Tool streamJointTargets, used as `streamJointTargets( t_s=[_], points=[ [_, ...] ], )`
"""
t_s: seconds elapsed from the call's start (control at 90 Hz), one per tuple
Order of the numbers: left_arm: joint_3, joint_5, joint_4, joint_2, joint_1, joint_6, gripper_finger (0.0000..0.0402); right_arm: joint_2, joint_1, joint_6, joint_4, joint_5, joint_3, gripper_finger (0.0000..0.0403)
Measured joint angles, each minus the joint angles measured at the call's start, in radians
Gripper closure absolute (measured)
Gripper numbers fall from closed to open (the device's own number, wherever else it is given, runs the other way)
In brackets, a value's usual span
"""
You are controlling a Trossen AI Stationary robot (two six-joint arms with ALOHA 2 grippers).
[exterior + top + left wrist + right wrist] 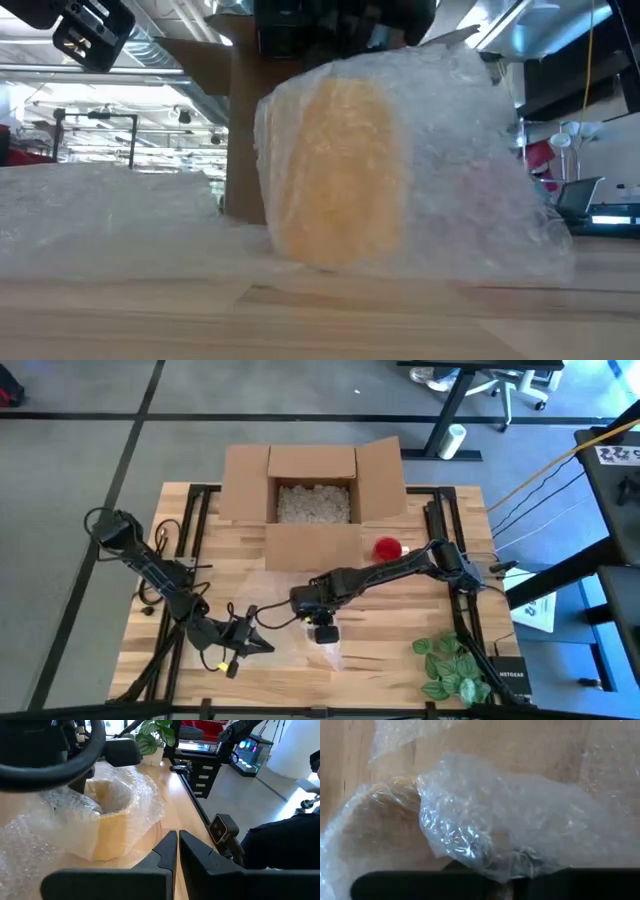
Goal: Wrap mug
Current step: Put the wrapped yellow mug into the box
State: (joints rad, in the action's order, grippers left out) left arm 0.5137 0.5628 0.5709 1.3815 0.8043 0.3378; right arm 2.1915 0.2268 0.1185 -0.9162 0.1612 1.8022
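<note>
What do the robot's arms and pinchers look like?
Both arms are dark and thin, built from jointed segments, with black cables alongside. The left gripper has two flat black fingers and a yellow bit nearby. The right gripper is a chunky black block.

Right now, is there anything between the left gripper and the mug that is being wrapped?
Nothing solid shows. The left gripper, fingers together, sits just beside the yellow mug; only the bubble wrap around the mug lies between them. The right gripper is over the mug, pinching a fold of wrap.
</note>
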Motion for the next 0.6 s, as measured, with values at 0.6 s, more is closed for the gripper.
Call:
streamJointTargets(
  t_s=[0.6],
  points=[
    [0.000,0.000,-0.004,0.000,0.000,0.004,0.0402,0.012,0.023,0.013,-0.373,0.020,0.429,0.0385]
  ],
)
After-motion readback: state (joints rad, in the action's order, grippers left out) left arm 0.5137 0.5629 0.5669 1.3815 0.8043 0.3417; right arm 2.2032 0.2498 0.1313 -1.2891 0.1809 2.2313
